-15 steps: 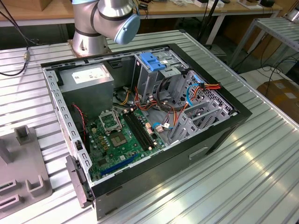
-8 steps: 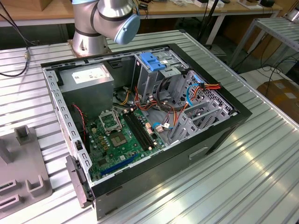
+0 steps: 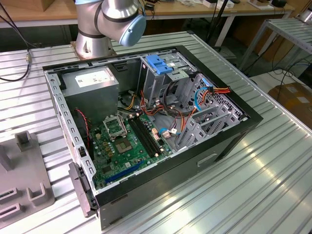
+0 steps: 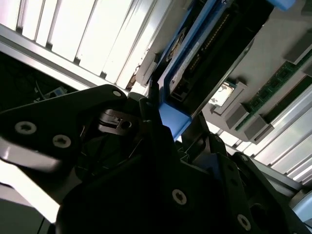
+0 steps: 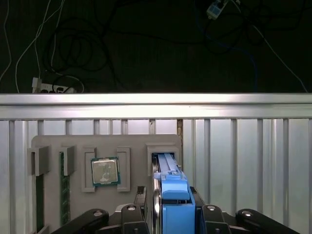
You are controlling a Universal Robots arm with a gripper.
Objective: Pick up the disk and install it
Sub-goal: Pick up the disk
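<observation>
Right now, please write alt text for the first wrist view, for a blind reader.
The gripper grips the blue-framed disk, which stands on edge at a slot in a grey fixture tray. The tray also holds a processor chip and lies on a ribbed metal table.

The silver-grey tubular metal arm (image 3: 105, 19) has a round light-blue plastic joint cap (image 3: 132, 28). Its matte black gripper (image 5: 174, 219) is built of flat angular link plates (image 4: 73, 117). Just behind the tool's tip, these are pinned with small round silver screw heads (image 4: 179, 196), seemingly cross-slotted.

Open computer case (image 3: 195, 165), motherboard (image 3: 124, 146), grey tray (image 3: 19, 180)
</observation>
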